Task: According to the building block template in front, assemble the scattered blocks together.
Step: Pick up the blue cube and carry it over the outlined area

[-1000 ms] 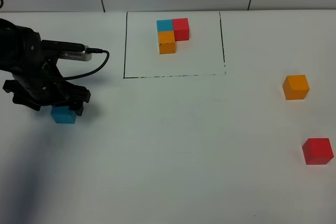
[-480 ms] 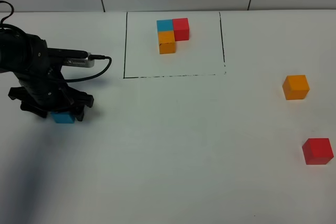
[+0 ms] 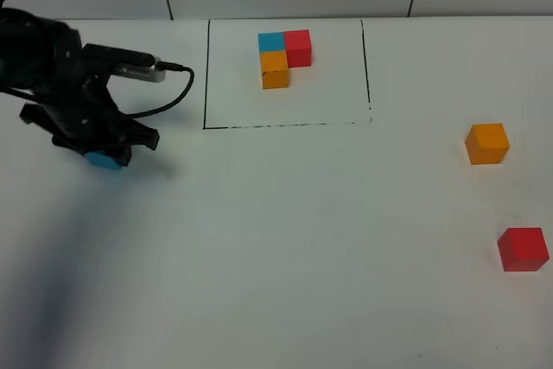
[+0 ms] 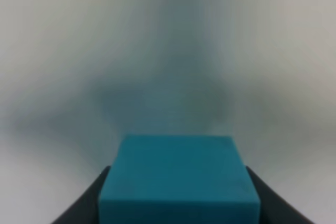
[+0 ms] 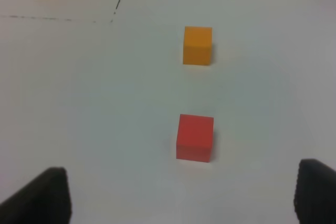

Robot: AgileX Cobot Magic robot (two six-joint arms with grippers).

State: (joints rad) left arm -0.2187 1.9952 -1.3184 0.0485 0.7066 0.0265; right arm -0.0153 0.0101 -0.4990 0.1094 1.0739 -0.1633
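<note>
Clamping the teal cube [image 3: 107, 162], left end effector [image 3: 104, 154] hangs well left of template [image 3: 283, 56]. Right end effector [image 5: 181, 192] gapes, empty.

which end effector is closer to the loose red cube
Right. The right end effector is open with the red cube ahead of its fingers; the left end effector is at the opposite side of the table, shut on the teal cube.

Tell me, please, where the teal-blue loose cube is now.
In the exterior high view, the teal-blue cube sits in the closed left gripper at the far left, left of the outlined rectangle holding the template.
</note>
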